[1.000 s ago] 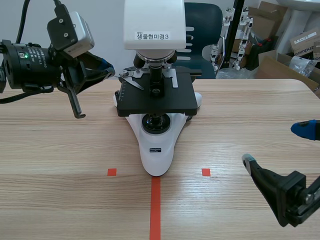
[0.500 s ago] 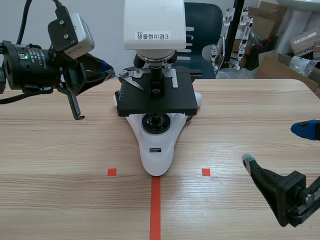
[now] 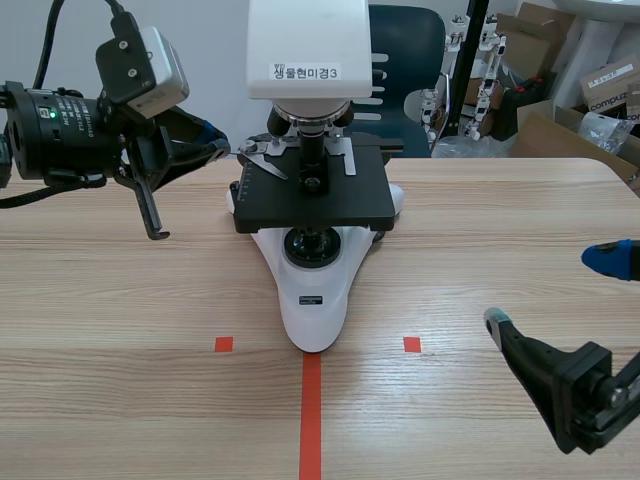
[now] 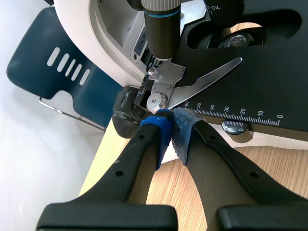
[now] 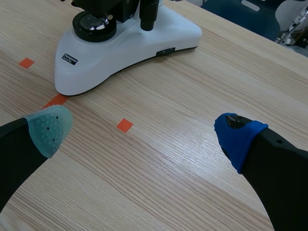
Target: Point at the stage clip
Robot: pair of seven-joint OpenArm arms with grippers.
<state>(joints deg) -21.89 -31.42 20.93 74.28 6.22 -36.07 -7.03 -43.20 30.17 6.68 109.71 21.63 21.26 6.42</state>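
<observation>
Wood counter (image 3: 120, 300) fills the lower two-thirds of the scene view. White microscope (image 3: 312, 300) stands centre frame, w/ a black stage (image 3: 315, 205) above its base.

L claw (image 4: 169, 126) comes in upper left of the scene view, raised level w/ the stage. Its pads are pressed together on nothing. R claw (image 5: 142, 130) sits low at lower right, fingers wide apart, nothing btwn them, well away from the microscope.

Stage clip (image 4: 207, 79): thin silver blade at the stage's rear-left corner in the scene view, lying flat on the black plate. In the left wrist view it is right ahead of the L claw's tips, which sit at its round pivot screw. Touching or just short, can't tell.

Handling, judged: light, thin sprung metal, stiff along its length but easily bent, slick. Only a point is needed, so no grip. If held at all, take the broad end by the pivot, not the narrow tip.
</observation>
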